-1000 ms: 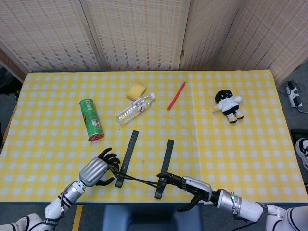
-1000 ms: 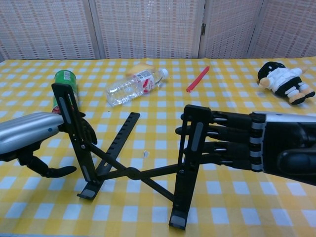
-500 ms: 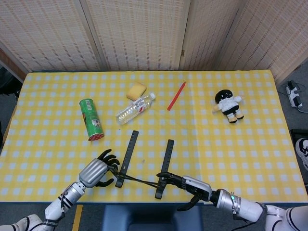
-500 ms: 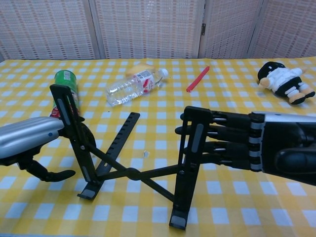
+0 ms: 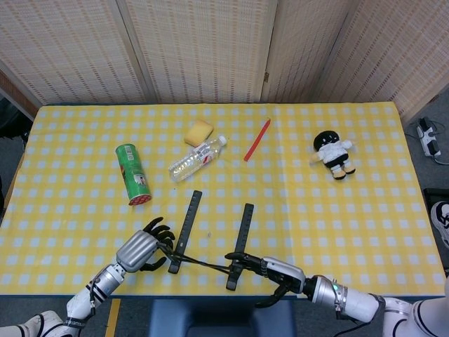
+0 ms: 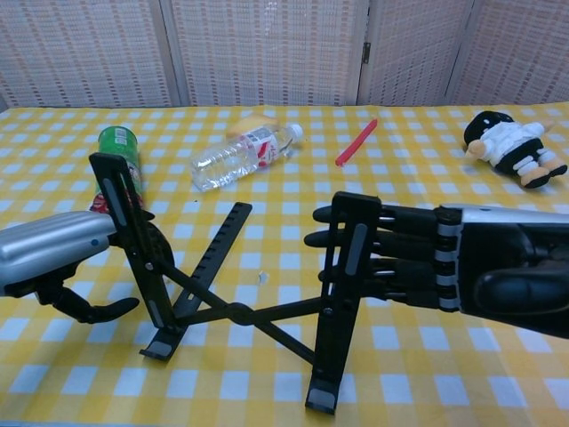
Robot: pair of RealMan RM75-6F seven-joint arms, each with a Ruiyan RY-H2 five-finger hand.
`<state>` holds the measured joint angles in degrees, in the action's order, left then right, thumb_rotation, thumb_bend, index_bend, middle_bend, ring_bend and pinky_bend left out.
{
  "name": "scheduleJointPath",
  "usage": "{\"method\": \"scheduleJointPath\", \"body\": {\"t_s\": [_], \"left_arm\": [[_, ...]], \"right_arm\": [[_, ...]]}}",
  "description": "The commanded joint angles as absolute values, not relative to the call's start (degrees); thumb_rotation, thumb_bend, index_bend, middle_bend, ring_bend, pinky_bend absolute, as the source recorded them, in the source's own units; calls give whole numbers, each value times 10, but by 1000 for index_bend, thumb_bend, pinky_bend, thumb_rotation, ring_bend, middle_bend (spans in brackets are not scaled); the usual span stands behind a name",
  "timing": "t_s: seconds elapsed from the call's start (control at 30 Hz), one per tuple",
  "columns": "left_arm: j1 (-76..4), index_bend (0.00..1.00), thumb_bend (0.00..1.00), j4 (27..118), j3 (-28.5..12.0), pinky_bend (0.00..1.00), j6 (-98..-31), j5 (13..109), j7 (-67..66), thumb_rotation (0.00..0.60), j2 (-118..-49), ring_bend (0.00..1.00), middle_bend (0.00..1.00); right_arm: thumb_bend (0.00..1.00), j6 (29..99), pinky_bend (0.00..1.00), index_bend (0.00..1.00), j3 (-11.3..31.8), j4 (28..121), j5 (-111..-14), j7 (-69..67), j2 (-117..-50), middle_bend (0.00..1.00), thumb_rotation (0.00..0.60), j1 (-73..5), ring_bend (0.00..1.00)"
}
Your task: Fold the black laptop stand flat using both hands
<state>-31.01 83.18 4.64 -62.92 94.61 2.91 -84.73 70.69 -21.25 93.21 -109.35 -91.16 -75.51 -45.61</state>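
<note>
The black laptop stand point(image 5: 210, 242) stands unfolded near the table's front edge, its two rails point(image 6: 133, 238) point(image 6: 343, 285) upright and joined by crossed struts point(image 6: 236, 313). My left hand point(image 5: 144, 248) is at the outer side of the left rail, fingers spread and touching it, thumb curled below and clear of it point(image 6: 53, 260). My right hand point(image 5: 270, 269) lies against the outer side of the right rail with its fingers straight point(image 6: 444, 267). Its fingertips point(image 6: 316, 240) reach just past that rail. Neither hand wraps a rail.
Behind the stand lie a green can point(image 5: 133, 174), a clear water bottle point(image 5: 196, 159), a yellow sponge point(image 5: 198, 131) and a red stick point(image 5: 257, 140). A small doll point(image 5: 334, 154) sits at the far right. The yellow checked tablecloth point(image 5: 365, 232) ends just in front of the stand.
My right hand has slid a little to the left, so its fingertips now show beyond the right rail. The left hand and left rail have barely moved.
</note>
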Motion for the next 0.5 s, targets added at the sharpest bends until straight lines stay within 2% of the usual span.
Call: {"method": "scheduleJointPath", "body": {"t_s": [0.03, 0.5], "left_arm": [[-311, 488, 466, 831, 47, 20, -628, 947, 31, 600, -849, 200, 338], [-313, 511, 483, 824, 50, 22, -627, 947, 36, 600, -852, 201, 338]], "right_arm": [[0, 704, 0, 0, -211, 932, -1090, -911, -756, 16, 483, -457, 73], [0, 698, 0, 0, -210, 933, -1082, -911, -757, 16, 483, -461, 69]]}}
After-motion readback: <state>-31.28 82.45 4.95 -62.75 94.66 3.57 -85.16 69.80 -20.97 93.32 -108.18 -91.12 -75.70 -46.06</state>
